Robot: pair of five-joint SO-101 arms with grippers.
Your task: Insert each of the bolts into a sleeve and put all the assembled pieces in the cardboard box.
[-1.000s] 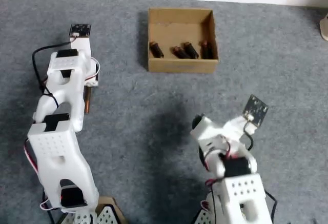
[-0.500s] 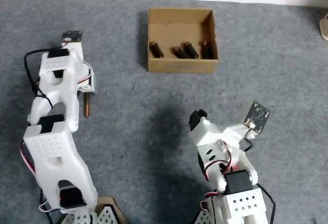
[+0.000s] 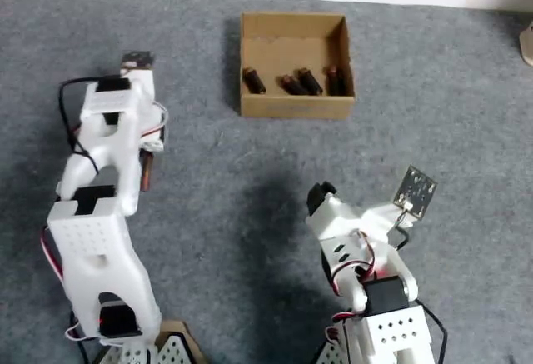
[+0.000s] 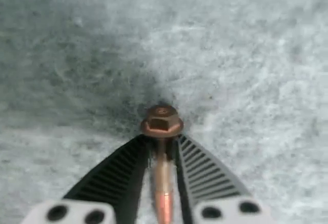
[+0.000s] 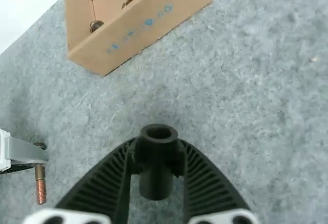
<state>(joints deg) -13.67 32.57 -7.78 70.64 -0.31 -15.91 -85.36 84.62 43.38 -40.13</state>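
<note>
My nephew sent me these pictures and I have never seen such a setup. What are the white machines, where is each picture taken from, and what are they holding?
The white machines are two small robot arms, a left arm and a right arm, standing side by side on a table covered in grey carpet. The high view looks down on both from above. The other two pictures come from a camera on each arm's wrist, looking along its gripper, the two-fingered grasping part. The left gripper is shut on a copper-coloured bolt. The right gripper is shut on a black sleeve, a short tube with an open end. Farther back sits an open cardboard box with four dark pieces lying inside in a row.
</note>
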